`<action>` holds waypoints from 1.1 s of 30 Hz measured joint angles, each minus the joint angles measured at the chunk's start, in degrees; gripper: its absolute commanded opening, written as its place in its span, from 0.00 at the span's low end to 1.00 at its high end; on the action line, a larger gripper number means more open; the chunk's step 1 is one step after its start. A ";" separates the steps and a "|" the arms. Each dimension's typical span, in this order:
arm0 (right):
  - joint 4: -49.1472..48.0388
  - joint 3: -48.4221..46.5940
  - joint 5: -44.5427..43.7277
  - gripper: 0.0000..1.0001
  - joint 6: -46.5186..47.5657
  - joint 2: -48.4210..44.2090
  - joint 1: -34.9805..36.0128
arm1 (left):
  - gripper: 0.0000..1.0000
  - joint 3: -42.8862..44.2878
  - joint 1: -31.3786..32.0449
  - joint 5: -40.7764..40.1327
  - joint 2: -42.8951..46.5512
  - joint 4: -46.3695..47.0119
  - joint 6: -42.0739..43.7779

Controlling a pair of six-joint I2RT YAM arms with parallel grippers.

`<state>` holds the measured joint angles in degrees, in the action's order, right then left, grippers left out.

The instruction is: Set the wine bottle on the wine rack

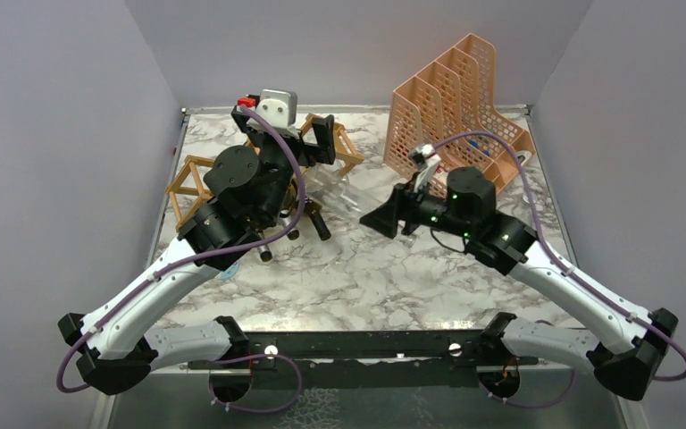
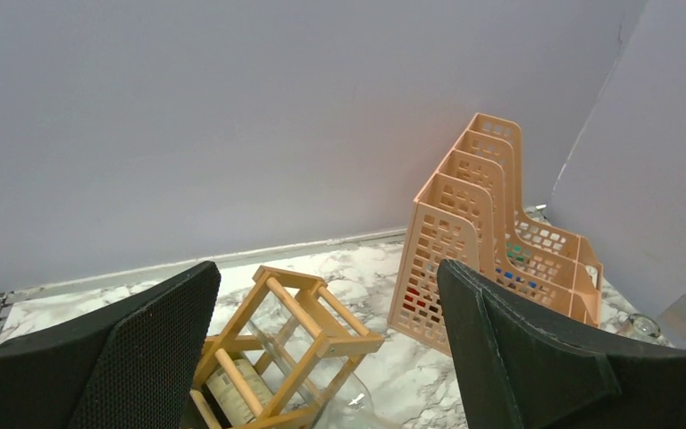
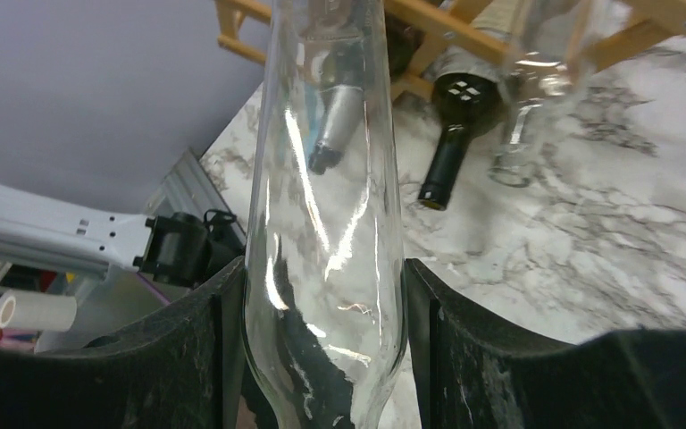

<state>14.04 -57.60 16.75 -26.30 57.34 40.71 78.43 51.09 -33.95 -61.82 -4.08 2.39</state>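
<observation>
The wine bottle [image 3: 326, 223] is clear glass, and my right gripper [image 3: 326, 349] is shut on it, one pad on each side of its body. In the top view this bottle [image 1: 347, 189] stretches from the right gripper [image 1: 391, 214] toward the wine rack [image 1: 189, 183], a light wooden stick frame at the back left. The bottle's far end reaches the rack [image 3: 447, 27], where I cannot tell if it rests on a bar. My left gripper [image 1: 286, 134] hovers over the rack [image 2: 295, 349], open and holding nothing.
A dark bottle [image 3: 451, 134] and another clear bottle [image 3: 522, 89] lie in the rack with necks poking out. A labelled bottle [image 2: 232, 389] shows inside the frame. A peach mesh file holder [image 1: 451, 107] stands at the back right, beside the right arm.
</observation>
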 measured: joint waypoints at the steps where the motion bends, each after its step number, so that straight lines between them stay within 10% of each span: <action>1: -0.33 -0.37 -1.25 0.01 0.20 1.25 2.67 | 0.98 0.00 0.00 -0.31 0.00 -0.02 0.13; 17: -12.28 -7.87 -21.94 0.01 -1.16 23.28 32.13 | 0.98 2.89 -0.02 -9.68 0.04 -5.55 2.49; 33: -21.14 -20.24 -39.30 0.01 -12.39 48.04 35.74 | 0.98 4.72 -0.02 -15.28 3.67 -15.47 1.70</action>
<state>-7.09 -77.84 -22.55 -38.70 105.38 76.44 83.15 51.07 -49.23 -58.15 -19.55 4.10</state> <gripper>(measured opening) 0.593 0.981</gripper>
